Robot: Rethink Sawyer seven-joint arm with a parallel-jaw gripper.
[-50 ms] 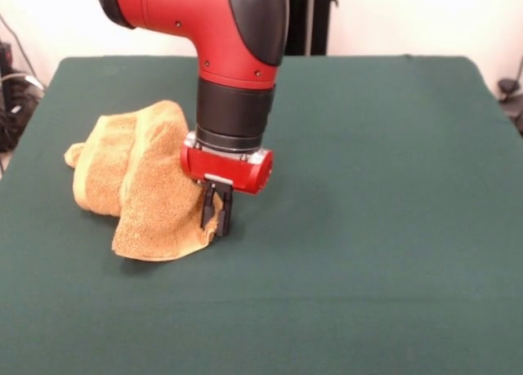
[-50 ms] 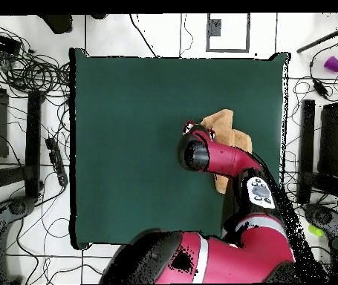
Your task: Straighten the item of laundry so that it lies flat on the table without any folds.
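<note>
The orange-yellow terry towel (image 1: 139,183) lies bunched in soft, rumpled folds at the left centre of the front view, on the dark green felt-like counter (image 1: 368,228). The black tool (image 1: 217,214) under the red wrist pinches the towel's lower right corner, its narrow fingers closed on the nubby cloth there.

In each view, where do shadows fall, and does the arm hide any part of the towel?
Front view: a soft shadow lies under the towel near edge; the gripper covers its right corner. Overhead view: even light, no clear shadow on the table; the arm hides part of the towel.
</note>
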